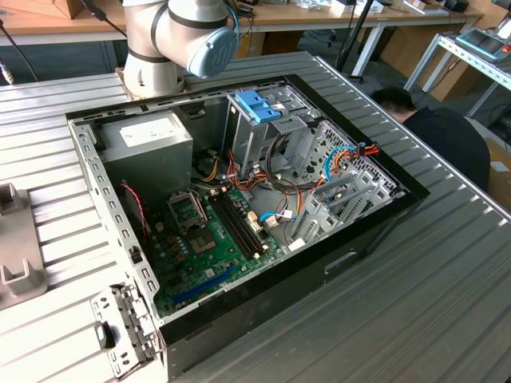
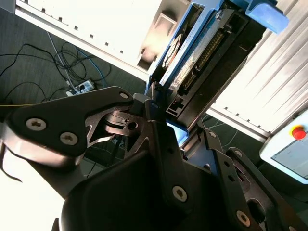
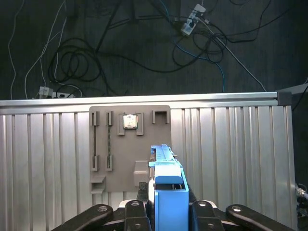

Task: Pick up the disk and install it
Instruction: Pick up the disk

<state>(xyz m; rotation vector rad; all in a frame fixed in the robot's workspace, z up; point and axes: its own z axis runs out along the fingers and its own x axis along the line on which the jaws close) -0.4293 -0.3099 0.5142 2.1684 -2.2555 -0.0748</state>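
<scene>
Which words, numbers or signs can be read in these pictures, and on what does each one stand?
No text can be read here.
Sticker on the disk, held in the jaws, second wrist view: too blurred to read.
Label on the power supply, exterior view: too small to read.
Print on the motherboard, exterior view: too small to read.
Screen on the panel with the red button, second wrist view: too blurred to read.

The arm (image 1: 172, 36), upper left of the exterior view, had silver-grey cylindrical joints (image 1: 148, 68) and a light blue end cap (image 1: 214, 49). The black gripper (image 3: 168, 219) carried silver screws (image 2: 68, 138).
</scene>
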